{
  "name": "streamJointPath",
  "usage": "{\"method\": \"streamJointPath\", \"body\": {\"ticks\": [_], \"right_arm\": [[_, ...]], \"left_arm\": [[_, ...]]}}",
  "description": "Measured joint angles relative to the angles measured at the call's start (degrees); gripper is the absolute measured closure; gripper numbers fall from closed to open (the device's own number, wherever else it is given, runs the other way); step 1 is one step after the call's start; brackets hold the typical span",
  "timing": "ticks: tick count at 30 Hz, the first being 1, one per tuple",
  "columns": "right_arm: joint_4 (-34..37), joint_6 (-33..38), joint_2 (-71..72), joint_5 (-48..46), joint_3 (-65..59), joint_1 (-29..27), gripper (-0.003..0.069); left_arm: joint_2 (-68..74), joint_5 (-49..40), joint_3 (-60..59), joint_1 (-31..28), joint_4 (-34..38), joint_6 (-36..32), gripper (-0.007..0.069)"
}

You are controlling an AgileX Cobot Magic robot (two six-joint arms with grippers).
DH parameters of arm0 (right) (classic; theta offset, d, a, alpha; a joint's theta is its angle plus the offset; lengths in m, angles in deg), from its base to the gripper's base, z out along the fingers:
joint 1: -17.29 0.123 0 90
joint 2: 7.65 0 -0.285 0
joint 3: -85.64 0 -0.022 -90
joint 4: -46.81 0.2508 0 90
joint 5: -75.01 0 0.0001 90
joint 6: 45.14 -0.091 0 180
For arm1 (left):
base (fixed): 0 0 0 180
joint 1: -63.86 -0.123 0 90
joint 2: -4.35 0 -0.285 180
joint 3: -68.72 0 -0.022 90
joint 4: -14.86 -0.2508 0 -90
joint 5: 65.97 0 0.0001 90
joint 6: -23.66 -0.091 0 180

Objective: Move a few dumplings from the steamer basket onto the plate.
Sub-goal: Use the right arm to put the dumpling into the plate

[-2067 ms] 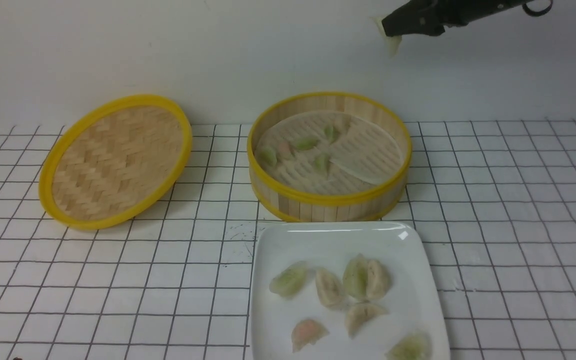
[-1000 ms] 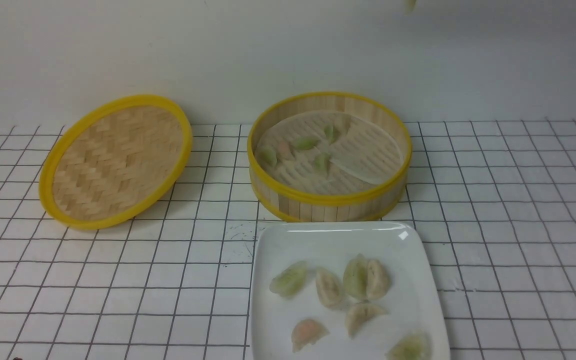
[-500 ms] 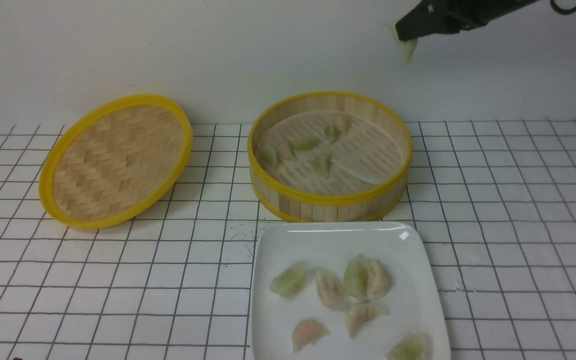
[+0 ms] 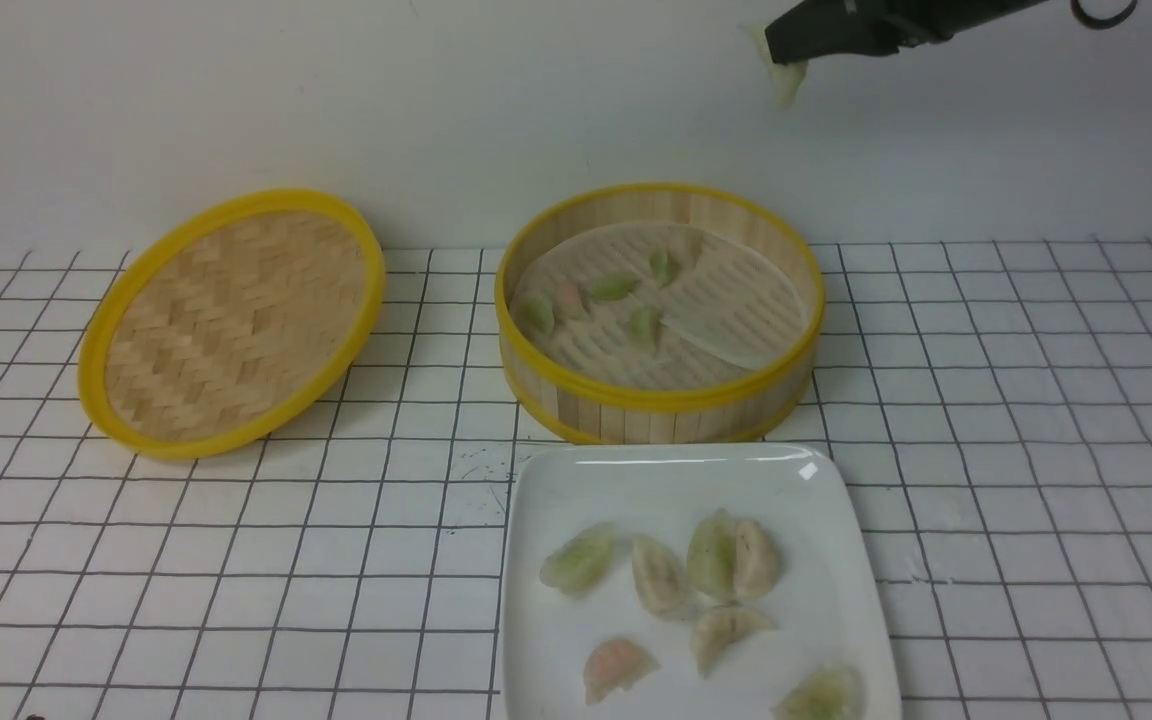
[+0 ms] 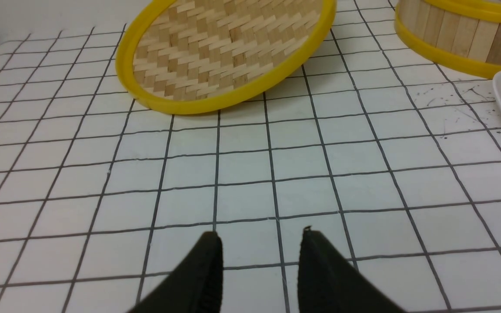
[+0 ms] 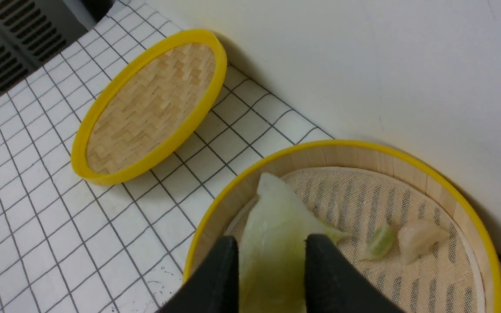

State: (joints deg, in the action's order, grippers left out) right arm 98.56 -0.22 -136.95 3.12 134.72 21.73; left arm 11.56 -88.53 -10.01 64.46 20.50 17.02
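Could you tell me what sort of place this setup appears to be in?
Probably a robot test bench rather than a kitchen: a white tabletop ruled with a black grid against a bare wall, with a basket, its lid and a plate of dumplings laid out.

The steamer basket (image 4: pixel 656 405) has a wall of pale, matt bamboo slats between smooth yellow rims, and a thin whitish woven mesh liner (image 4: pixel 736 310) lies on its floor; the lid (image 4: pixel 231 320) shows rough woven bamboo within a like rim. The plate (image 4: pixel 676 480) is glossy white with a bright highlight on its rim, and the dumplings (image 4: pixel 658 575) have translucent, faintly shiny skins. The table (image 4: pixel 1036 420) bears a smooth matt white sheet with a dark printed grid, and the fingers (image 5: pixel 202 278) of the left gripper (image 5: pixel 260 234) and right gripper (image 6: pixel 272 238) are matt black.
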Motion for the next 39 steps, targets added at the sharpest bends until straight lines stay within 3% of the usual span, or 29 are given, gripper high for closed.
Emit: {"method": "streamJointPath", "body": {"ticks": [12, 39], "right_arm": [[12.7, 1.2, -5.7, 0.6, 0.0, -1.5, 0.0477], [16.3, 0.2, -7.5, 0.9, 0.0, -1.6, 0.0477]], "left_arm": [[0.0, 0.0, 0.0, 0.0, 0.0, 0.0, 0.0400], [0.0, 0.0, 0.0, 0.0, 0.0, 0.0, 0.0400]]}}
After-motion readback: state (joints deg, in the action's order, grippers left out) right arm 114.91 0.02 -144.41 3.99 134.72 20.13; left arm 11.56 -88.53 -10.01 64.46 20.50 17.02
